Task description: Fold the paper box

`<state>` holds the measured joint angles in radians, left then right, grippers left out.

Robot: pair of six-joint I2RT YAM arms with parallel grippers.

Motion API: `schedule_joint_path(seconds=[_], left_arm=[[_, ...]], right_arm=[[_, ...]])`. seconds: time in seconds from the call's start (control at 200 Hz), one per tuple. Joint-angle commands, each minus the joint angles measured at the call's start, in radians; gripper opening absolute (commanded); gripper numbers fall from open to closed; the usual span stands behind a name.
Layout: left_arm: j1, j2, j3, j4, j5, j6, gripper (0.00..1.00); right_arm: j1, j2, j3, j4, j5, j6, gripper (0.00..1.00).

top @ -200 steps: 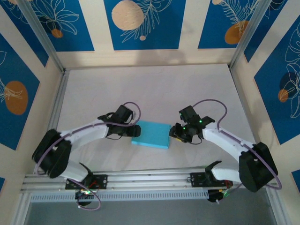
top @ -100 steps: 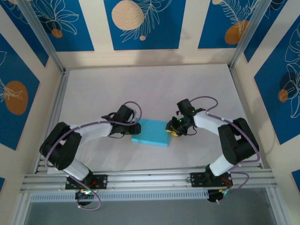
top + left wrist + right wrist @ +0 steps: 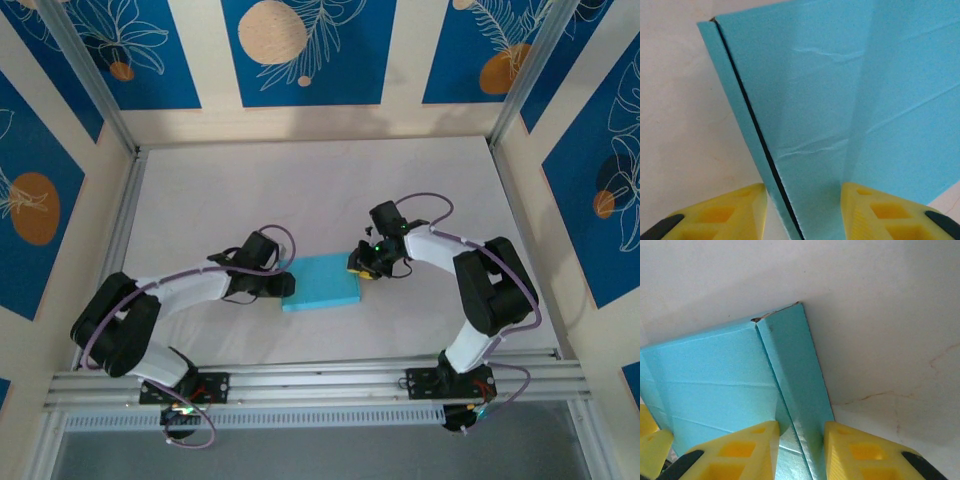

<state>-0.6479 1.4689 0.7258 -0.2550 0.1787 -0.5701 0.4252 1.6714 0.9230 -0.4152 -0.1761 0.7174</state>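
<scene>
Watching for a crushed wall first: the paper box (image 3: 320,284) is thin card, and the left wrist view already shows pale crease lines (image 3: 812,149) across its light-blue face. More squeeze from either side would likely add to them.

Second risk: the corner seam (image 3: 758,319) in the right wrist view has a small dark gap. A sideways tug there could pop the flap back out.

Third: the arms work opposite ends, so an uneven pull would probably skew or drag the box across the counter (image 3: 300,190). An inward push could buckle it mid-span.

Position: the box lies flat and looks closed, just below the middle of the overhead frame. The left arm (image 3: 190,287) meets its left end and the right arm (image 3: 430,245) its upper right corner.

My left jaws are partly closed and straddling the box edge, with the yellow fingers (image 3: 725,212) at the bottom of the frame. Card fills most of the gap between them, and a dark seam line (image 3: 747,107) runs from there to the upper left.

My right jaws sit either side of the narrow side wall, which runs from bottom centre up to the corner. The right-hand one of the fingers (image 3: 860,452) touches card. A sliver of shade sits by the other, so I can't tell if that grip is truly clamped.
</scene>
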Motion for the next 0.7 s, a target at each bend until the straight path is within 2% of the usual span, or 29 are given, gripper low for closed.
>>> schedule_joint_path(seconds=[0.0, 0.115, 0.18, 0.31, 0.365, 0.39, 0.41, 0.435, 0.455, 0.465, 0.475, 0.535, 0.6, 0.64, 0.695], left_arm=[[0.005, 0.007, 0.053, -0.045, 0.000, 0.027, 0.44], [0.006, 0.024, 0.078, -0.056, 0.014, 0.022, 0.45], [0.006, 0.004, 0.086, -0.077, 0.004, 0.025, 0.49], [0.019, -0.085, 0.093, -0.104, -0.016, 0.032, 0.58], [0.030, -0.118, 0.114, -0.136, -0.033, 0.046, 0.68], [0.035, -0.132, 0.123, -0.149, -0.045, 0.056, 0.80], [0.040, -0.145, 0.133, -0.159, -0.055, 0.066, 0.97], [0.044, -0.160, 0.147, -0.174, -0.072, 0.080, 1.00], [0.050, -0.173, 0.158, -0.184, -0.091, 0.092, 1.00], [0.052, -0.178, 0.164, -0.190, -0.101, 0.099, 1.00], [0.054, -0.186, 0.170, -0.193, -0.113, 0.106, 1.00], [0.060, -0.228, 0.205, -0.218, -0.217, 0.162, 1.00], [0.060, -0.276, 0.215, -0.209, -0.440, 0.223, 1.00], [0.068, -0.306, 0.184, -0.133, -0.543, 0.285, 1.00], [0.101, -0.347, 0.123, 0.009, -0.595, 0.357, 1.00]], right_arm=[[0.018, -0.012, -0.019, -0.057, 0.057, -0.005, 0.31], [0.016, -0.035, -0.027, -0.064, 0.077, -0.004, 0.34], [0.017, -0.060, -0.019, -0.084, 0.096, -0.013, 0.41], [0.018, -0.148, 0.018, -0.141, 0.149, -0.051, 0.47], [0.019, -0.191, 0.044, -0.178, 0.167, -0.071, 0.54], [0.019, -0.211, 0.060, -0.198, 0.174, -0.078, 0.59], [0.020, -0.229, 0.073, -0.213, 0.181, -0.084, 0.64], [0.022, -0.251, 0.087, -0.229, 0.193, -0.091, 0.72], [0.024, -0.273, 0.096, -0.240, 0.203, -0.098, 0.84], [0.025, -0.283, 0.101, -0.245, 0.209, -0.103, 0.97], [0.026, -0.295, 0.105, -0.249, 0.216, -0.107, 1.00], [0.029, -0.361, 0.131, -0.264, 0.257, -0.144, 0.99], [0.030, -0.434, 0.145, -0.233, 0.280, -0.211, 0.99], [0.024, -0.473, 0.149, -0.194, 0.279, -0.250, 0.99], [0.009, -0.512, 0.152, -0.130, 0.298, -0.275, 0.99]])
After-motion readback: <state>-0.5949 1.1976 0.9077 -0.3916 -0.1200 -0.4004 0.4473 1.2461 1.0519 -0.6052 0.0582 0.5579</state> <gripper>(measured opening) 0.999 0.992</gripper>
